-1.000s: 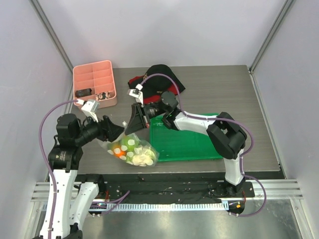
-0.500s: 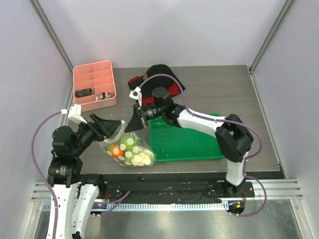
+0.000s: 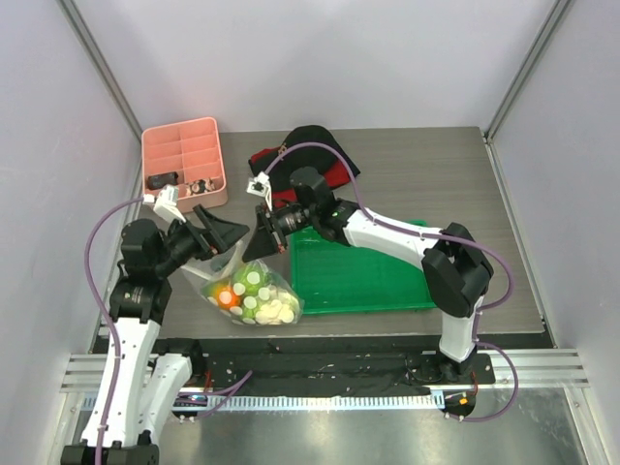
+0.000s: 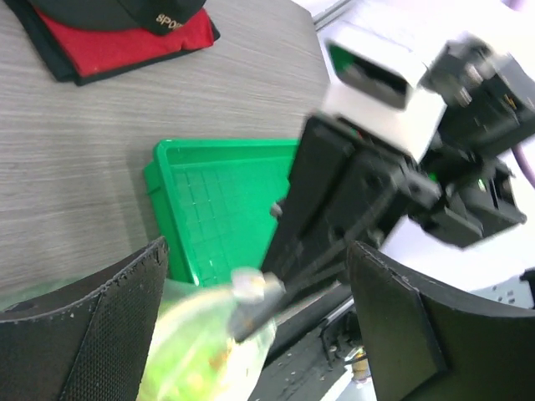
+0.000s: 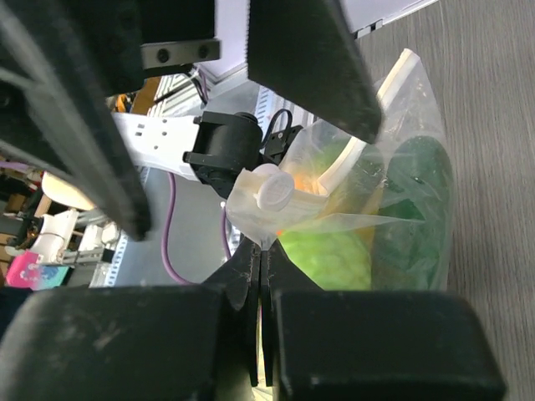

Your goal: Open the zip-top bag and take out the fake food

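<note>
Film of the one zip-top bag is clenched in right pincer; left pincer gapes, released.

The black cap bears gold letters, seemingly "SPD".

Top view: bright, even, diffuse light from above; pale walls near white; faint soft shadows on the bench under the arms; sharp edge to edge.
Left wrist view: right tool and zip-top bag smeared by blur; upper right corner blown white; left tool dark and soft.
Right wrist view: near fingers black, unfocused; bag film glinting, backlit.
</note>
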Controlling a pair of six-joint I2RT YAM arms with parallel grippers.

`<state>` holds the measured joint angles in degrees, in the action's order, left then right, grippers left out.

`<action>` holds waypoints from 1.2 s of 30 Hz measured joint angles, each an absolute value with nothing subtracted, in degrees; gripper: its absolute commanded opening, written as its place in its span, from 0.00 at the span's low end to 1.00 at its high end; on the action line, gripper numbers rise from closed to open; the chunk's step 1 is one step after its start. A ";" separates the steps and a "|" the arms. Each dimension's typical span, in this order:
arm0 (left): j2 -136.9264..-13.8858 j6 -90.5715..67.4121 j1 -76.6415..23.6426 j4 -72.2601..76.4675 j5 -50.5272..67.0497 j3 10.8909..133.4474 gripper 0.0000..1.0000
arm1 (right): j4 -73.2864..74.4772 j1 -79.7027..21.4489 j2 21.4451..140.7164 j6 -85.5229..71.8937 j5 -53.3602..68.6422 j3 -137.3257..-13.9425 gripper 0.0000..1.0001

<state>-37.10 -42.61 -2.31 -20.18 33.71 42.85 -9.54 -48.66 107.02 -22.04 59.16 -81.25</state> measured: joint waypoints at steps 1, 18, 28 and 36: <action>-38.54 -43.35 -2.31 -19.73 33.69 42.85 0.74 | -9.13 -48.84 106.96 -21.45 59.05 -81.25 0.02; -32.12 -50.37 -2.31 -19.05 33.21 40.29 0.75 | -2.92 -49.78 104.57 -14.44 52.49 -81.91 0.01; -35.86 -59.18 -2.35 -29.45 25.41 41.19 0.61 | -0.91 -51.72 102.89 -12.14 39.97 -81.52 0.01; -31.75 -72.44 -2.48 -40.64 13.58 51.90 0.61 | 4.54 -57.14 99.13 -4.56 26.06 -81.89 0.01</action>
